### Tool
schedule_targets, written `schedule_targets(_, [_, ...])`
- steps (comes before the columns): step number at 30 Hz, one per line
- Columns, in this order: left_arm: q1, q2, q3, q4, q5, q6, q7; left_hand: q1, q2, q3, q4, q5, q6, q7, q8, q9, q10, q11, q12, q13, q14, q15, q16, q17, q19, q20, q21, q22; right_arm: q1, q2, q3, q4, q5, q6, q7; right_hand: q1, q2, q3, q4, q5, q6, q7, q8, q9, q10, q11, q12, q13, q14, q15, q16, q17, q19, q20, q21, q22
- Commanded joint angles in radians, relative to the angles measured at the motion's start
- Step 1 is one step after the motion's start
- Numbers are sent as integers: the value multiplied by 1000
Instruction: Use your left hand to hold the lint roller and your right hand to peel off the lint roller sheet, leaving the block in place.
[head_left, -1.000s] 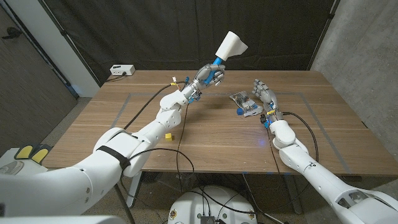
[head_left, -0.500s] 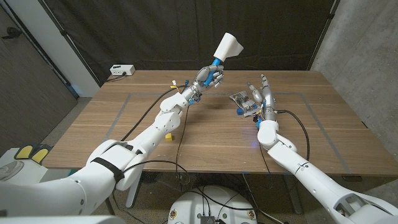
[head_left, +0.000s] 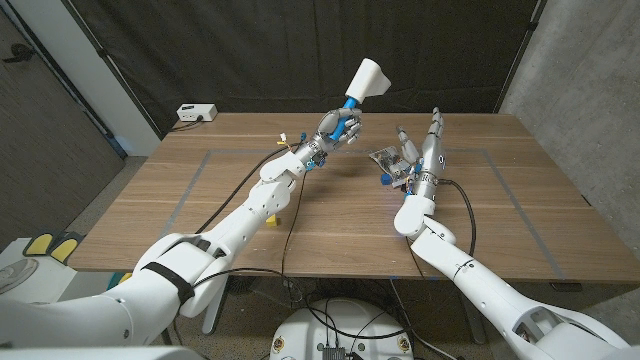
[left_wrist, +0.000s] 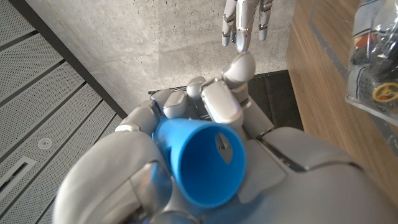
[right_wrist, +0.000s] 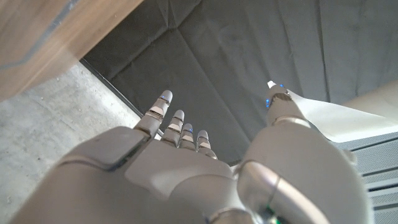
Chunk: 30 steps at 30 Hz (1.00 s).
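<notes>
- Wooden counter (head_left: 300, 215) with taped outlines carries the setup; dark curtain behind it.
- Left robot hand (head_left: 336, 124) is raised well above the counter, fingers wrapped around the blue handle of the white-headed lint roller (head_left: 365, 79). Roller head points up and away toward the curtain. Left wrist view looks straight into the open end of that blue handle (left_wrist: 205, 163), robot hand clamped around it.
- Right robot hand (head_left: 424, 152) is off the counter, fingers straight and spread, pointing up, holding nothing. It sits to the right of the roller and lower, apart from it. Right wrist view confirms extended fingers (right_wrist: 177, 124) with nothing between them.
- Crumpled clear plastic packet with printed bits (head_left: 392, 163) lies on the counter just beside the right robot hand.
- Small yellow block (head_left: 270, 217) sits on the counter near the left forearm, untouched.
- Step, my read: hold is done, peel not started; right robot hand is on approach to the roller head.
- Next move needs: bring right fingertips up and across to the white sheet, find an edge, pinch, pull away while left keeps the handle steady. Can't see a loose sheet edge from here.
- Keep the left arm clear of the yellow block.
</notes>
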Motion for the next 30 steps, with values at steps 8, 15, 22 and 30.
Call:
schedule_targets(8, [11, 27, 37, -101, -11, 147, 57, -126, 108, 130, 114, 14, 178, -6, -1, 1, 264, -153, 301, 2, 8, 4, 19, -5, 11, -3, -1, -5, 52, 69, -3, 67, -202, -20, -52, 16, -36, -39, 14, 27, -43, -16, 7, 4, -50, -14, 5, 6, -67, -37, -1, 8, -41, -11, -5, 4])
schedule_targets(15, [21, 36, 43, -127, -15, 164, 63, -129, 109, 133, 112, 17, 177, -5, 2, 7, 265, -153, 301, 2, 6, 2, 21, -4, 12, -4, -1, -8, 97, 42, -63, 72, -190, -58, -52, 34, -40, -56, 18, 39, -75, -33, 5, 5, -84, -18, 4, 7, -102, -37, 0, 9, -70, -35, -7, 5])
schedule_targets(22, [36, 47, 44, -152, -17, 174, 83, -131, 109, 135, 110, 19, 178, -4, -2, 2, 265, -154, 301, 2, 3, 3, 15, -13, 11, -5, 2, -2, 136, 24, -104, 91, -162, -28, -52, 42, -43, -68, 22, 47, -78, -37, 9, 5, -84, -22, 11, 8, -96, -44, 9, 10, -71, -37, -2, 5])
schedule_targets(30, [33, 45, 49, -144, -22, 178, 78, -134, 110, 137, 108, 22, 179, -5, -3, 2, 263, -154, 300, 2, 9, 2, 24, -7, 14, -5, -2, -6, 162, 62, -85, 142, -209, 21, -52, 56, -40, -84, 26, 57, -29, -42, 30, 5, -34, -28, 32, 7, -68, -51, 25, 10, -43, -43, 12, 4])
